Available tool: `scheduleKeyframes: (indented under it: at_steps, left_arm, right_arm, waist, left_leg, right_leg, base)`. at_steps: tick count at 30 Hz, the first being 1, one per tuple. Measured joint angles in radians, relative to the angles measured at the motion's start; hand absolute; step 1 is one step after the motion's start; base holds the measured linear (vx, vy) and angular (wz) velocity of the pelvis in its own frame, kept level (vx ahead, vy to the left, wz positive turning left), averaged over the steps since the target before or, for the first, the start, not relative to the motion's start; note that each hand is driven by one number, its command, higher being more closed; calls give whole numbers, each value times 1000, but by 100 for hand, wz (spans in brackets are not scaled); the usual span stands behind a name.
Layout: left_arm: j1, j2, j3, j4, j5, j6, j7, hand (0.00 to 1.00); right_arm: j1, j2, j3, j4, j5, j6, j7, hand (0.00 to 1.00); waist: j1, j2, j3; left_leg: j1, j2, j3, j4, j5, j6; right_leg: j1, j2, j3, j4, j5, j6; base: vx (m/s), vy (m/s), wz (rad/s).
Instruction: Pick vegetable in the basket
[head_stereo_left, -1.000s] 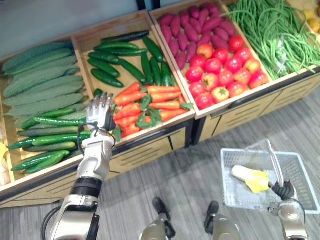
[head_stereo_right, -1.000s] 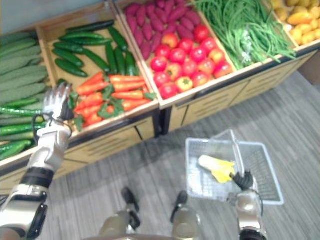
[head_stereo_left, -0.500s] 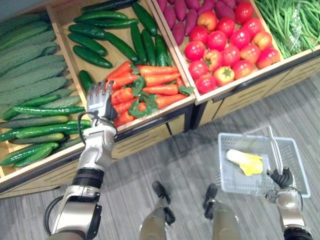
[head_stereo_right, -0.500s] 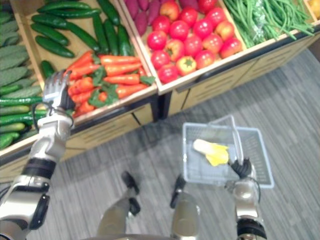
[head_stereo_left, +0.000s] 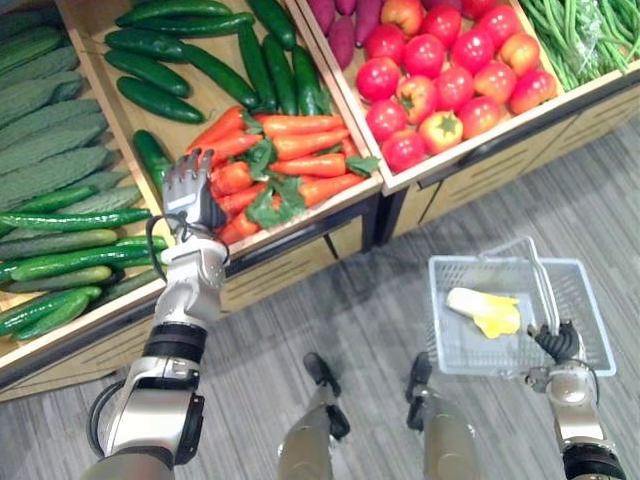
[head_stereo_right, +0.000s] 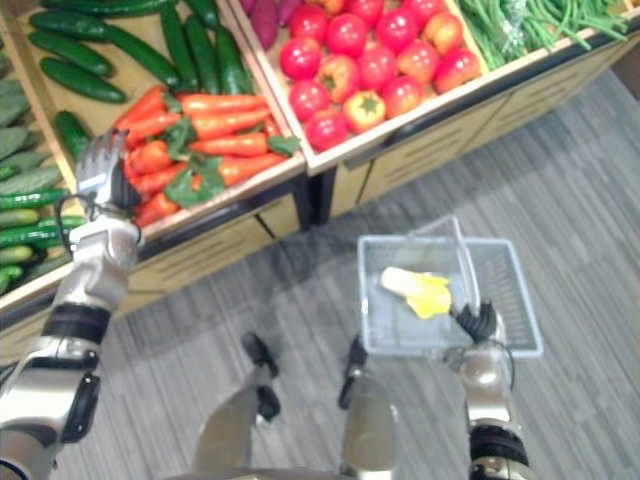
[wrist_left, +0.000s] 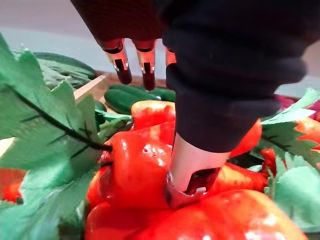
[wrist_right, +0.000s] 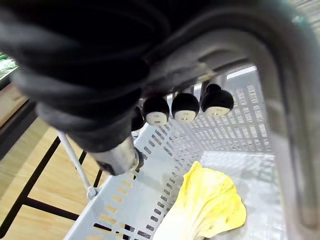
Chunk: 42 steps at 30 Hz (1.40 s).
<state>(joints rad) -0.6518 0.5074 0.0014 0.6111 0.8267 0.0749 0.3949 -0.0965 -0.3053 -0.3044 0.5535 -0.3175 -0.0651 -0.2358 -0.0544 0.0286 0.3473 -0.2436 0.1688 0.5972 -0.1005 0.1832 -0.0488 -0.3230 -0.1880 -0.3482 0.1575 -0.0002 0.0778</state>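
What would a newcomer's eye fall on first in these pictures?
The bright orange carrots in the wooden stall, with the left hand open at their left edge, beside a bin of red tomatoes. Lower right, the right hand holds a pale basket by its handle, with one yellow leafy vegetable inside.

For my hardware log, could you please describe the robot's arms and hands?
Both arms are silver-grey with black bands. The left hand has silver fingers with dark tips; a dark ribbed cover wraps its thumb. The right hand looks the same, its fingertips rounded and dark.
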Motion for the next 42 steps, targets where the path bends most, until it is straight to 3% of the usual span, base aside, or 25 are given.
scheduleKeyframes:
  at_steps: [1, 2, 28, 42]
  left_arm:
    - [-8, 1, 3, 16, 0, 0, 0, 0]
    - [-14, 1, 2, 26, 0, 0, -1, 100]
    - [-21, 41, 2, 68, -40, -7, 29, 100]
    - [43, 41, 50, -136, -41, -15, 40, 100]
  right_arm:
    - [0, 0, 0, 0, 0, 0, -2, 100]
    - [0, 0, 0, 0, 0, 0, -2, 100]
    - [-9, 0, 31, -36, -33, -3, -3, 100]
    - [19, 0, 31, -78, -37, -5, -7, 100]
  waist:
    - [-2, 0, 1]
    - [-3, -1, 2]
    - [-21, -18, 16]
    - [-20, 0, 45]
  left_leg:
    - [0, 0, 1, -1, 0, 0]
    - [0, 0, 1, 0, 0, 0]
    - [2, 1, 22, 4, 0, 0]
    - [-1, -2, 19, 4, 0, 0]
  right_leg:
    - [-1, 0, 2, 0, 0, 0]
    - [-1, 0, 2, 0, 1, 0]
    - [-4, 8, 23, -27, 25, 1]
    - [-5, 6, 23, -30, 25, 2]
  base:
    - [3, -36, -4]
    - [5, -36, -2]
    - [6, -23, -2]
    - [4, -7, 0]
